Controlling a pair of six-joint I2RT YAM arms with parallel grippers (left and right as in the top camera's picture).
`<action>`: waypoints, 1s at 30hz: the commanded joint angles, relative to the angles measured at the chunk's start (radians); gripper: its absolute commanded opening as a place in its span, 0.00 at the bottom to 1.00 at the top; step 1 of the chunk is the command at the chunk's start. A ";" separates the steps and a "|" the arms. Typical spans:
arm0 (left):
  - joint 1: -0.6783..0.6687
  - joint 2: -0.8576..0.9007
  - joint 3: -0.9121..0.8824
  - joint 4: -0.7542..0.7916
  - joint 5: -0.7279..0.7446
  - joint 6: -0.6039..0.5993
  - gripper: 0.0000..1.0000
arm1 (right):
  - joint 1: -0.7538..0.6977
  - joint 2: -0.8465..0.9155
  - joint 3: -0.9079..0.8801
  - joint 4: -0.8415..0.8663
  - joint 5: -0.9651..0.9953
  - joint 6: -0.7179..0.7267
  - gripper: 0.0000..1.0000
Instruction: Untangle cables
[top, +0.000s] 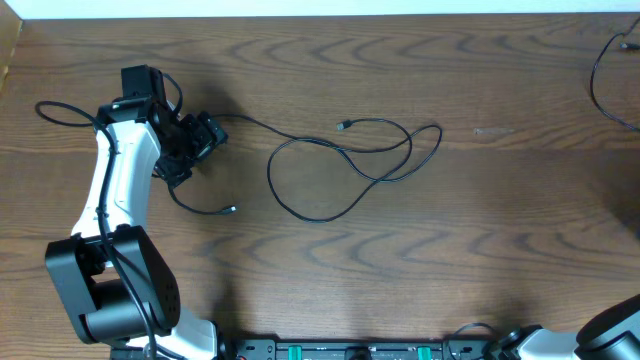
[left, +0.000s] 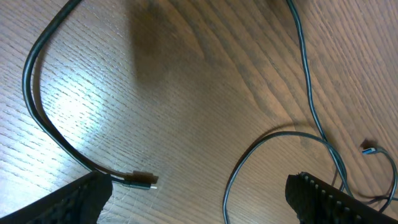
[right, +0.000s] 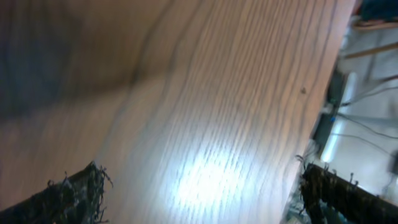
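Note:
A thin black cable (top: 330, 215) lies in loose loops mid-table, and one small plug (top: 342, 126) rests at the top of the loops. Another plug end (top: 230, 210) lies left of them, below my left gripper (top: 198, 158). That gripper hovers open over the table beside the cable's left stretch. In the left wrist view the plug (left: 146, 182) lies just inside one finger (left: 68, 202), a cable loop (left: 273, 138) curves near the other, and nothing is held. My right gripper (right: 205, 205) stands open over bare wood.
A dark wire (top: 600, 80) curls at the table's far right edge. The left arm's own black wire (top: 55, 112) loops out at the far left. A rail with green fittings (top: 350, 352) runs along the front edge.

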 joint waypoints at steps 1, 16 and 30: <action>0.000 0.005 -0.002 -0.003 -0.007 -0.002 0.94 | -0.058 -0.017 -0.055 0.093 -0.130 -0.045 0.99; 0.000 0.005 -0.002 -0.003 -0.007 -0.002 0.94 | -0.118 0.004 -0.321 0.667 -0.285 -0.248 0.99; 0.000 0.005 -0.002 -0.003 -0.007 -0.002 0.94 | -0.252 0.158 -0.345 0.817 -0.285 -0.256 0.99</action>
